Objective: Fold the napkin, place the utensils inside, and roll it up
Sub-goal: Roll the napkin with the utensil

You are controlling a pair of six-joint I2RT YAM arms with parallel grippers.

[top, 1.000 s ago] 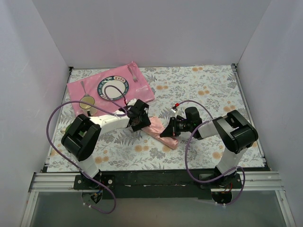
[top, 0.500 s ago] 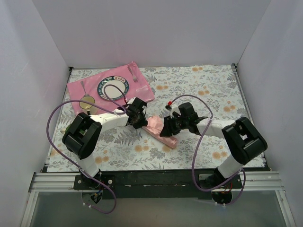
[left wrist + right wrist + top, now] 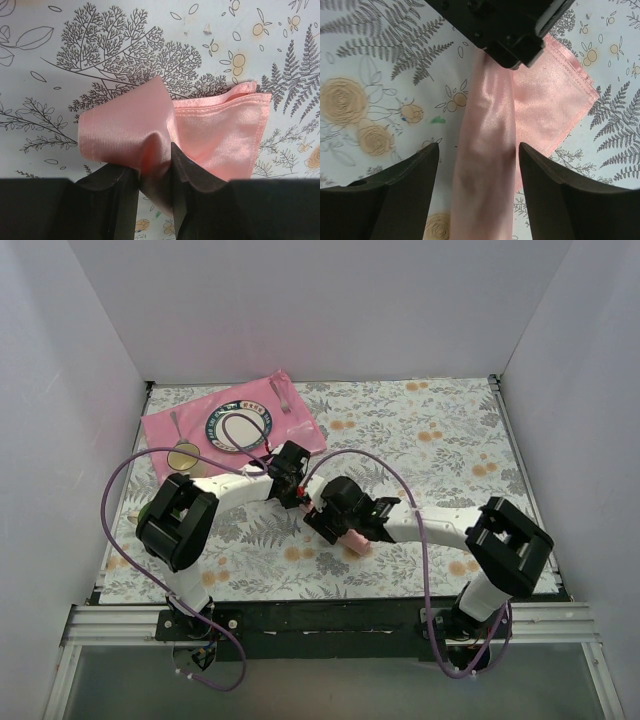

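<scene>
Partly unseen napkin [image 3: 485, 165]
Between the right gripper's [image 3: 478, 148] jaws the napkin runs off the lower edge; ahead of them the left gripper [image 3: 514, 57] covers its end.

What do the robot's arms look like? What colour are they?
Both arms are made of white tubes joined by chunky black blocks, and the left arm matches the right arm. A thin purple cable loops along each one. Each arm ends in a black tool with two flat fingers: the left tool and the right tool.
</scene>
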